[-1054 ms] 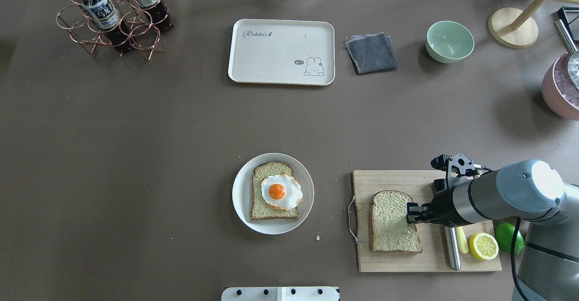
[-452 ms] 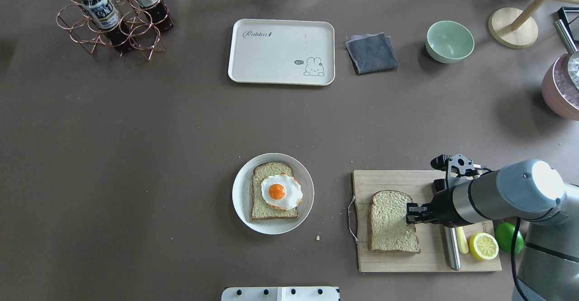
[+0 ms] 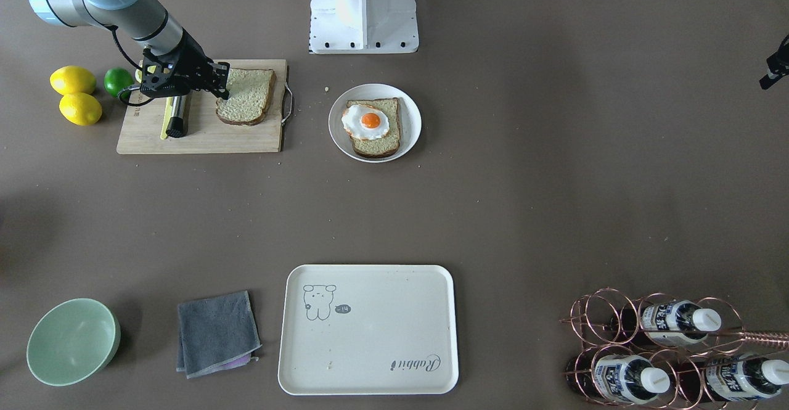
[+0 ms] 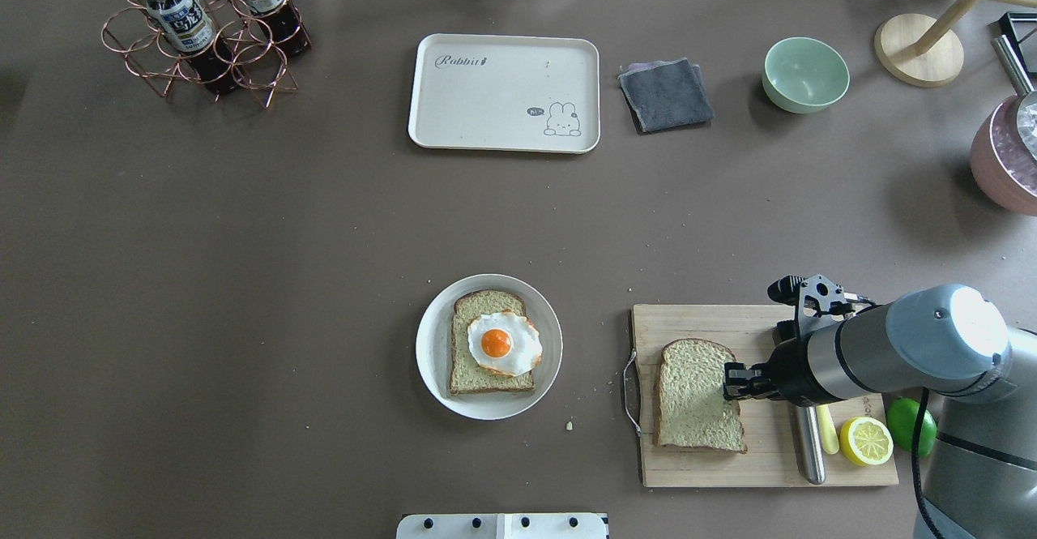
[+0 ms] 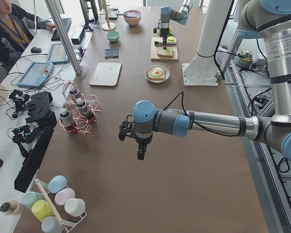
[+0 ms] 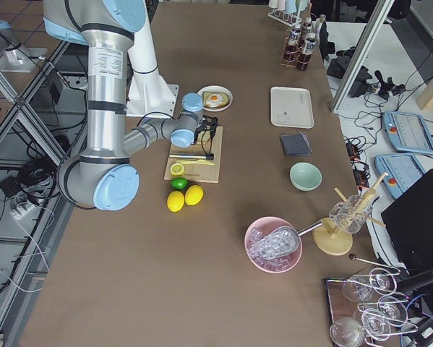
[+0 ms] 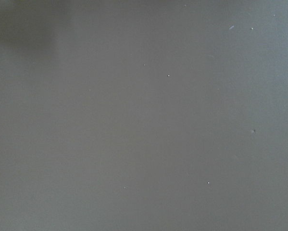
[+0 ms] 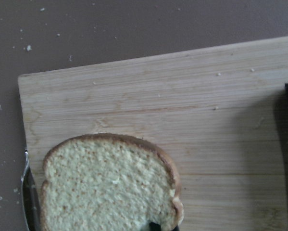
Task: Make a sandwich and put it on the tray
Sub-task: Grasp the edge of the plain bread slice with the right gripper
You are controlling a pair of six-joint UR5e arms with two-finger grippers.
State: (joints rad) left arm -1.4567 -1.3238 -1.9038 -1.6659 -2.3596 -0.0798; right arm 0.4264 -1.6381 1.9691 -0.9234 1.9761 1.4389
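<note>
The right gripper [image 4: 727, 381] is clamped on the edge of the speckled tan bread slice [image 4: 697, 397] on the wooden cutting board [image 4: 761, 324] — an edge hold, likely for capping the egg-topped slice [image 4: 466, 373] on the round white plate [image 4: 429, 369]. The cream rectangular tray [image 4: 502, 117] sits well apart. The left gripper [image 5: 141, 151] — apart or together, I cannot tell.

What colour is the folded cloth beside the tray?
The cloth is dark grey, a purple edge peeking out underneath; best in the front-facing view.
</note>
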